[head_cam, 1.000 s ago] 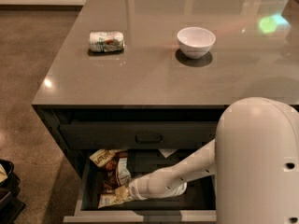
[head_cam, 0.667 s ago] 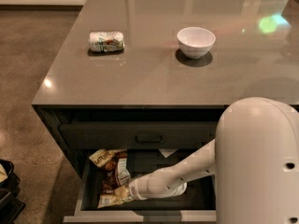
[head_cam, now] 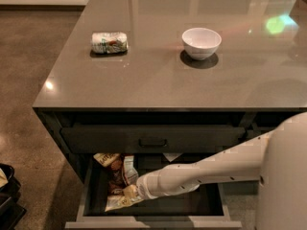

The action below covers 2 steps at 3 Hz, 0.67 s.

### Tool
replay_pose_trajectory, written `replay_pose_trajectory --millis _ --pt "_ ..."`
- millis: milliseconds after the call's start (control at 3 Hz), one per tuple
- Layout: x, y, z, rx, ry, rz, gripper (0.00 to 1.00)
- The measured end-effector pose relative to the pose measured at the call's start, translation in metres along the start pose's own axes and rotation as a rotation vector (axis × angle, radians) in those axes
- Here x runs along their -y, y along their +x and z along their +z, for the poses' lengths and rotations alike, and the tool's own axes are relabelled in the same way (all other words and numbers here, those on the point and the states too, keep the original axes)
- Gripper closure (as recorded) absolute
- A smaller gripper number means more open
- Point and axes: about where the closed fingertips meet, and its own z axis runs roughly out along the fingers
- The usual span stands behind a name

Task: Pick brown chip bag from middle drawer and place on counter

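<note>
The middle drawer (head_cam: 153, 221) stands pulled out under the front edge of the counter (head_cam: 163, 83). The brown chip bag (head_cam: 115, 169) lies lengthwise at the drawer's left end, below the counter's front left corner. The white arm reaches in from the right, and its gripper (head_cam: 131, 191) sits down on the bag's near end; it has closed on the bag. On the counter, a can (head_cam: 109, 42) lies on its side toward the left edge, and a white bowl (head_cam: 201, 42) stands well to its right.
</note>
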Motion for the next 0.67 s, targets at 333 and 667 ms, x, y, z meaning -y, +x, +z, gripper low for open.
replay_pose_trajectory --millis 333,667 --pt "-0.005 0.008 -0.051 0.025 0.093 0.093 1.0" --pt "-0.008 0.042 -0.1 0.017 0.188 0.16 1.0"
